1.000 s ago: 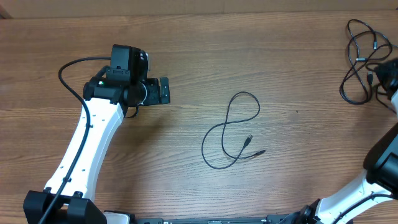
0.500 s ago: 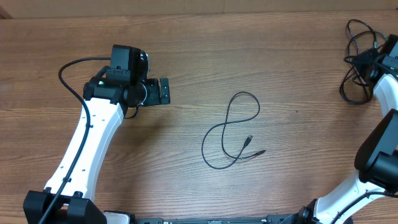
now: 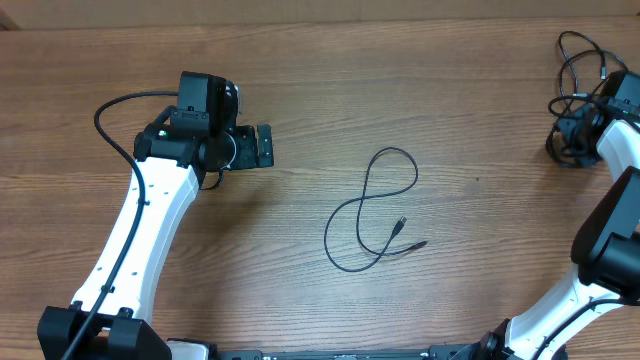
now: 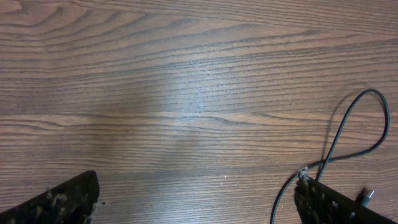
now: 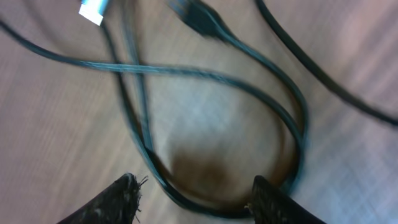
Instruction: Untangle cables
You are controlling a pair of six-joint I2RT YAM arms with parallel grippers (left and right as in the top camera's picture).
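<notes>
A: What's there besides the job itself?
B: Just 1 desk [image 3: 300,100], brown wood, with the grain running left to right in the overhead view.
A: Anything past it?
B: A paler tan strip [image 3: 300,8] along its far edge. The left wrist view shows the grain sharply; the right wrist view blurs it.

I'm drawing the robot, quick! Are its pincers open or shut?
Left pincer: open, holding nothing.
Right pincer: open over thin black tangled cables.

White arm links [image 3: 140,230], black joints [image 3: 175,148] and wrist housings [image 3: 205,100], black wire [image 3: 108,112], perhaps a tiny green light [image 3: 160,133].
</notes>
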